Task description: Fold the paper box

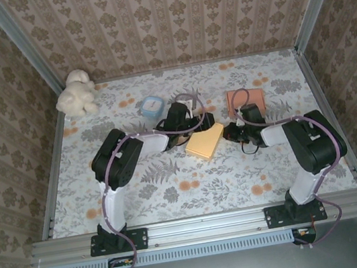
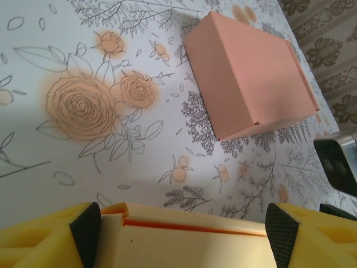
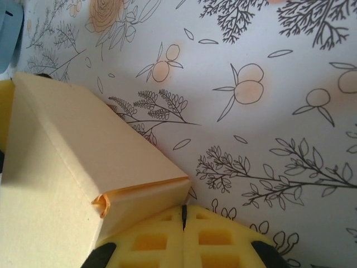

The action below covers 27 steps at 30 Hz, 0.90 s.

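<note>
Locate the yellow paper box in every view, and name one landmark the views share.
Top external: yellow box at mid-table.
Left wrist: yellow box along the bottom edge, filling the gap between the pads of the left hand.
Right wrist: yellow box at lower left, one corner beside the shut right hand.
Shared landmark: the flowered table cover under it in all three.

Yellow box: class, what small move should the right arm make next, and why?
Probably nudge the right gripper, jaws shut, against the yellow box to press its lid seam flat: an orange gap shows there while the left gripper holds the box.
</note>
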Each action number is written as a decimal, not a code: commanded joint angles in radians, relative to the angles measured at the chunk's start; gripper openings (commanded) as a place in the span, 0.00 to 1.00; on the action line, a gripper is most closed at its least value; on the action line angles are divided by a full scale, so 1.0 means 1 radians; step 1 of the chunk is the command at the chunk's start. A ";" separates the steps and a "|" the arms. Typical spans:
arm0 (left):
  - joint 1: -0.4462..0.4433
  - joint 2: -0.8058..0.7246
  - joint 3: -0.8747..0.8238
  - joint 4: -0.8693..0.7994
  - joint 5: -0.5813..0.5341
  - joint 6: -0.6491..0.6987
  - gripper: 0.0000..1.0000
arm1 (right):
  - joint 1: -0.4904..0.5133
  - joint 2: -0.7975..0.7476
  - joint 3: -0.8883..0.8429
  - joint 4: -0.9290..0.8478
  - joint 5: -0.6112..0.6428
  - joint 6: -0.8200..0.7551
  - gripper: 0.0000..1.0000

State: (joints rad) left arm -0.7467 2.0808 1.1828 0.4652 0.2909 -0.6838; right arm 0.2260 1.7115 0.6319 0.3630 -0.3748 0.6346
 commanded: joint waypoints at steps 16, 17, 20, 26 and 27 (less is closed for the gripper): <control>0.030 -0.109 0.031 -0.195 -0.018 0.054 0.79 | 0.090 -0.427 -0.298 -0.014 0.224 0.036 0.02; 0.035 -0.131 0.010 -0.189 -0.029 0.051 0.79 | 0.092 -0.467 -0.302 -0.056 0.250 0.020 0.04; 0.050 -0.231 -0.086 -0.163 -0.087 0.033 0.80 | 0.094 -0.587 -0.276 -0.209 0.328 -0.047 0.15; 0.041 -0.446 -0.327 -0.110 -0.184 -0.061 0.82 | 0.094 -0.680 -0.210 -0.284 0.329 -0.135 0.50; 0.040 -0.478 -0.373 -0.082 -0.196 -0.086 0.82 | 0.094 -0.670 -0.197 -0.280 0.329 -0.152 0.54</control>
State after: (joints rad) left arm -0.7021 1.6638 0.9070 0.3347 0.1623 -0.6983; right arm 0.3153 1.0439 0.3866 0.1402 -0.0799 0.5522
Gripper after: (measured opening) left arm 0.820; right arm 0.511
